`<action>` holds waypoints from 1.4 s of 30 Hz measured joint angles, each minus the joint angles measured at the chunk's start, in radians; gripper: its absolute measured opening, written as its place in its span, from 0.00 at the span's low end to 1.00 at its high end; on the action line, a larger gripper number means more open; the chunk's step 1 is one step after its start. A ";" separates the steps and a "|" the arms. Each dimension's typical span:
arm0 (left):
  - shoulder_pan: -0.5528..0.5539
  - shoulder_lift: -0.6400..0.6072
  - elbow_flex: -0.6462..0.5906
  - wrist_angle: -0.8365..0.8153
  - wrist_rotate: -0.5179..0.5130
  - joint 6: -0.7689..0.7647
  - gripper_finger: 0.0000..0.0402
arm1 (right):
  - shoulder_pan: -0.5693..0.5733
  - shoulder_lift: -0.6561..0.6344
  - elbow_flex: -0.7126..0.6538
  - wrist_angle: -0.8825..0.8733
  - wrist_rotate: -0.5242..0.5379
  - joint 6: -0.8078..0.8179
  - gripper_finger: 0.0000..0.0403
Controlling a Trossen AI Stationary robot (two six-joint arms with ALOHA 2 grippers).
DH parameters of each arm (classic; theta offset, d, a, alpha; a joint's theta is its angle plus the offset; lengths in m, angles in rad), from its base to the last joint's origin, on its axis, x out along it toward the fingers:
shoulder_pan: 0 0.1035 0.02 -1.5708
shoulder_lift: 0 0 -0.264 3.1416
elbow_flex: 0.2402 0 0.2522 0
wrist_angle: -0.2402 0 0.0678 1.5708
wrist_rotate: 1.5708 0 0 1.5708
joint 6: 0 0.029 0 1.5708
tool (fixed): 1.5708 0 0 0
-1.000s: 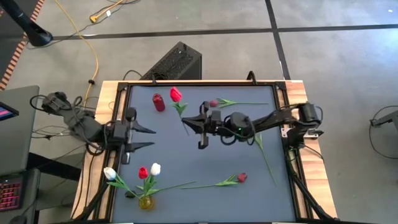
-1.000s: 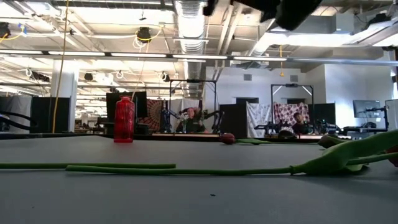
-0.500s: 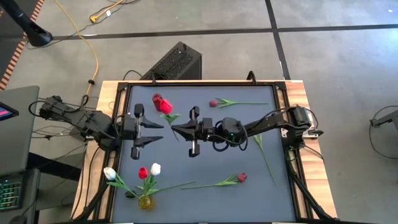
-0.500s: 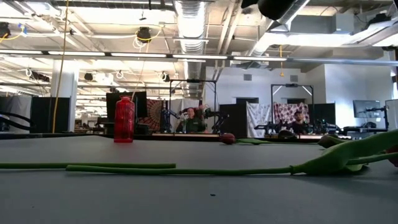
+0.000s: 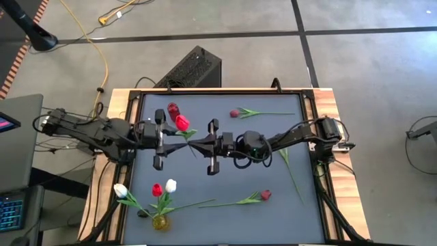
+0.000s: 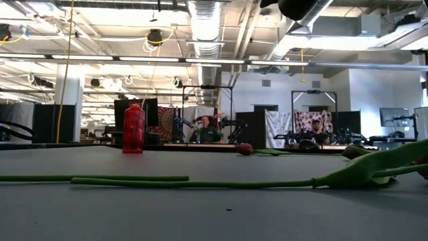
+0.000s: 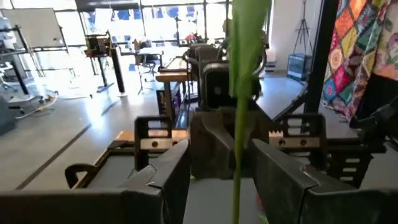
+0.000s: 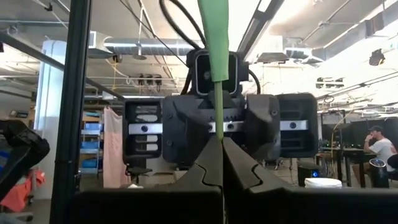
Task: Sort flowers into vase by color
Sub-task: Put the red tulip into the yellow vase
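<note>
A red tulip (image 5: 181, 123) is in the air over the table's middle, its green stem (image 8: 219, 106) running across both wrist views. My right gripper (image 5: 193, 143) is shut on that stem. My left gripper (image 5: 174, 139) faces it from the table's left, open, with one finger (image 7: 165, 180) on each side of the stem (image 7: 238, 143) and no touch that I can see. A red vase (image 5: 172, 109) stands at the far left, partly hidden by the flower head. A yellow vase (image 5: 160, 221) at the near left holds red and white tulips (image 5: 164, 187). My right gripper pinches the red tulip's stem (image 8: 218, 127) between its two fingertips, below a leaf (image 8: 214, 37). The fingers come level from the table's right and lie across the stem. The tulip is lifted clear of the table, its head up and leaning toward the far left.
A dark-headed tulip (image 5: 235, 113) lies at the far middle, another (image 5: 263, 195) near the front, and a long stem (image 5: 292, 171) along the right side. A white tulip (image 5: 121, 190) lies beside the yellow vase. A person shows in the room behind, in the low view (image 6: 205, 127).
My right gripper has carried the red tulip toward the table's left, still shut on its stem. My left gripper has come toward the right, up to the stem, so that its open fingers now stand on either side of it.
</note>
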 joint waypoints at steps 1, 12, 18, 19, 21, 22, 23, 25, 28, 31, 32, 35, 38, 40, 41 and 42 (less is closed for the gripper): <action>0.003 0.000 0.000 0.008 0.008 0.000 0.38 | 0.002 0.000 0.000 0.000 0.000 0.000 0.05; 0.005 0.005 0.000 0.044 0.013 0.000 0.38 | 0.003 0.000 0.000 -0.002 -0.002 -0.002 0.05; 0.031 0.028 0.000 0.065 0.029 -0.006 0.38 | 0.003 0.000 0.000 -0.002 -0.001 -0.007 0.05; 0.033 0.032 0.000 0.070 0.034 -0.006 0.38 | 0.003 0.000 0.000 -0.003 -0.001 -0.007 0.05; 0.035 0.033 0.000 0.074 0.054 -0.006 0.38 | 0.003 0.000 0.000 -0.006 -0.002 -0.007 0.05; 0.035 0.032 0.000 0.084 0.058 -0.006 0.38 | 0.003 0.000 0.000 -0.006 -0.001 -0.007 0.05; 0.035 0.030 0.000 0.091 0.058 -0.005 0.38 | 0.003 0.000 0.000 -0.005 -0.002 -0.007 0.05; 0.034 0.025 0.000 0.087 0.058 -0.005 0.36 | 0.003 0.000 0.000 -0.005 -0.002 -0.008 0.05; 0.034 0.021 0.000 0.084 0.058 -0.014 0.30 | 0.003 0.000 0.000 -0.005 -0.002 -0.007 0.05; 0.034 0.021 0.000 0.084 0.059 -0.015 0.21 | 0.003 0.000 0.000 -0.005 -0.020 -0.007 0.05; 0.034 0.022 0.000 0.084 0.060 -0.015 0.17 | 0.003 0.000 0.000 -0.005 -0.030 -0.007 0.06; 0.034 0.022 0.000 0.084 0.063 -0.015 0.06 | 0.004 0.000 0.000 -0.005 -0.031 -0.007 0.10; 0.033 0.022 0.000 0.084 0.066 -0.016 0.02 | 0.004 0.000 0.000 -0.006 -0.028 -0.007 0.15; 0.033 0.020 0.000 0.082 0.072 -0.016 0.02 | 0.004 -0.002 -0.001 -0.007 -0.028 0.001 0.19; 0.033 0.018 0.000 0.078 0.074 -0.016 0.01 | 0.004 -0.004 -0.001 -0.010 -0.029 0.006 0.21; 0.033 0.015 0.000 0.073 0.076 -0.016 0.01 | 0.004 -0.005 -0.001 -0.012 -0.030 0.009 0.23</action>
